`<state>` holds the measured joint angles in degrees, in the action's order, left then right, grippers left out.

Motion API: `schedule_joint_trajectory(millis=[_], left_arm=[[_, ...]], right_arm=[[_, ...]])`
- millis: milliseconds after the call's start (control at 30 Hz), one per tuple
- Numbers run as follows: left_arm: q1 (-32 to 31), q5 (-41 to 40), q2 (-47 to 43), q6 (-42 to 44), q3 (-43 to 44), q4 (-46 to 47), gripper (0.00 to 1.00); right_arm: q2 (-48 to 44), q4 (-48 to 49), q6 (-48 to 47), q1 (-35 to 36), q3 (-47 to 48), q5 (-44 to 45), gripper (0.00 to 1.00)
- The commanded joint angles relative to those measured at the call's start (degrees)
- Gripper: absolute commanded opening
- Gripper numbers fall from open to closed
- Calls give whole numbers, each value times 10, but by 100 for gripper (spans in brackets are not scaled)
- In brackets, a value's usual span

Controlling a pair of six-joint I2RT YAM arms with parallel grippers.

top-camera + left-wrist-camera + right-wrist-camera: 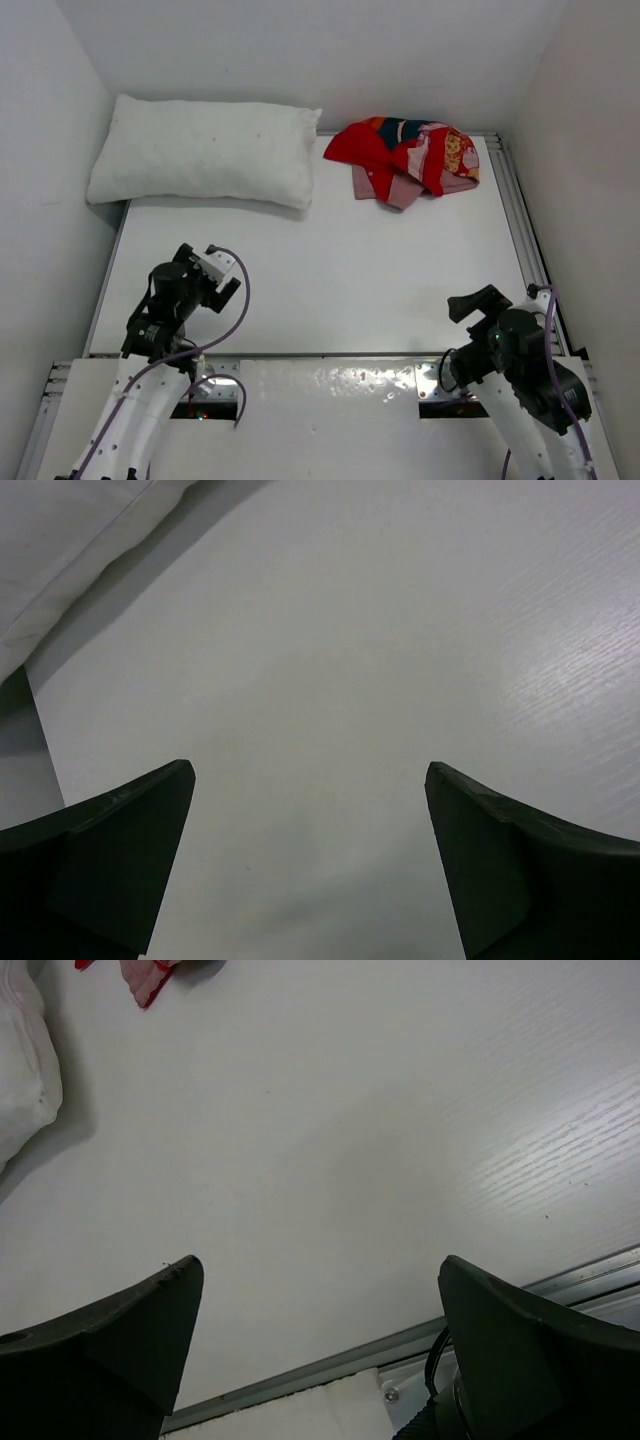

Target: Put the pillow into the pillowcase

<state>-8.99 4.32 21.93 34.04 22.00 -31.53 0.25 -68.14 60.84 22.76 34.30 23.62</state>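
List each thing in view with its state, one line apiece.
pillow: lying flat at the far left of the table, uncovered.
pillowcase: crumpled in a heap right of the pillow, pillow not inside.
left gripper: jaws open, holding nothing.
right gripper: jaws open, holding nothing.

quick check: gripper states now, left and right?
left gripper: open, holding nothing.
right gripper: open, holding nothing.

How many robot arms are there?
2. The left arm stands at the near left edge of the table, and the right arm stands at the near right edge. Nothing here looks big enough to hide another one.
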Motion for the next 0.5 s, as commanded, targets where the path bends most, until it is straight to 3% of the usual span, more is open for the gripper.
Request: schedule_joint_trajectory(millis=[0, 133, 467], left_arm=[[7, -15, 0, -25, 19, 31, 100], [8, -87, -2, -59, 4, 59, 100], [3, -102, 15, -52, 54, -5, 100]], right_arm=[[-17, -22, 13, 5, -7, -11, 99], [-26, -21, 17, 7, -7, -9, 99], [-35, -15, 17, 6, -10, -9, 99]])
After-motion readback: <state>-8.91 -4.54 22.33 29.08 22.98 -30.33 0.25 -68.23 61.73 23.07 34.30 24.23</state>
